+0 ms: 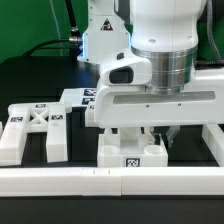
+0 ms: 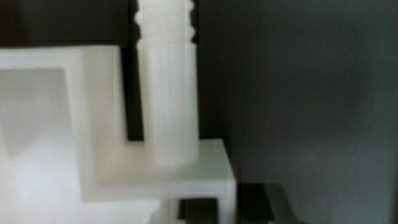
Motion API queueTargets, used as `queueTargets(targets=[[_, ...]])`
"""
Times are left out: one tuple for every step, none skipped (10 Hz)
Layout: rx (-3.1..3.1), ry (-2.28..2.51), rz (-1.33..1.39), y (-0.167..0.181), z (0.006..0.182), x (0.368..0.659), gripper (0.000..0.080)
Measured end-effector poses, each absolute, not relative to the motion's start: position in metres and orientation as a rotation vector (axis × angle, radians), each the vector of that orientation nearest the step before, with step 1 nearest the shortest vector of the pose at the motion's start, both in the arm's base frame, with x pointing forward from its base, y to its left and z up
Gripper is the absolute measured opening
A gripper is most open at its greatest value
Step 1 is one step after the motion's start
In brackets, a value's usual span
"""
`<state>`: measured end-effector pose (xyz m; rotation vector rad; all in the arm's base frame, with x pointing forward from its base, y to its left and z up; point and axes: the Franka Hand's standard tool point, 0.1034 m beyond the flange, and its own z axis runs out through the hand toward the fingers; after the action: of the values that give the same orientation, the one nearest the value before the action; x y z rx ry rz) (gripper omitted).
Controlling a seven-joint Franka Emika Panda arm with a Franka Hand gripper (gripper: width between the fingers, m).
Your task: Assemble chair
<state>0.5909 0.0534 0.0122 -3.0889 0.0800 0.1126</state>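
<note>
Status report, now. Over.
Gripper shut, low at the chair block. Grip unconfirmed. Braced frame apart, exterior view's left. Nothing seen blocking.

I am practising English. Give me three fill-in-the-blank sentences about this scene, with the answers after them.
1. The X-braced frame lies on the exterior view's ___ side.
2. The table is ___ in colour.
3. The chair block under the gripper is ___ in colour.
Missing words: left; black; white.
</note>
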Motion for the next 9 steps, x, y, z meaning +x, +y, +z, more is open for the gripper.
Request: queueTargets(targets=[[-3.089, 0.08, 0.113, 0.053, 0.012, 0.591, 0.0034], [-3.089, 0.078, 0.112, 0.054, 0.012, 0.591, 0.0034], [-3.087, 0.066, 0.109, 0.061, 0.013, 0.592, 0.0034], [-3.086, 0.048, 0.104, 0.069, 0.012, 0.594, 0.0034], [-3.086, 0.033, 0.099, 0.075, 0.012, 0.596, 0.0034], [-3.086, 0.022, 0.097, 0.08, 0.012, 0.598, 0.0034], [-3.085, 0.008, 0.091, 0.087, 0.012, 0.602, 0.0034], [-3.084, -0.006, 0.087, 0.094, 0.012, 0.607, 0.0034], [-3.083, -0.012, 0.079, 0.097, 0.013, 0.611, 0.0034]])
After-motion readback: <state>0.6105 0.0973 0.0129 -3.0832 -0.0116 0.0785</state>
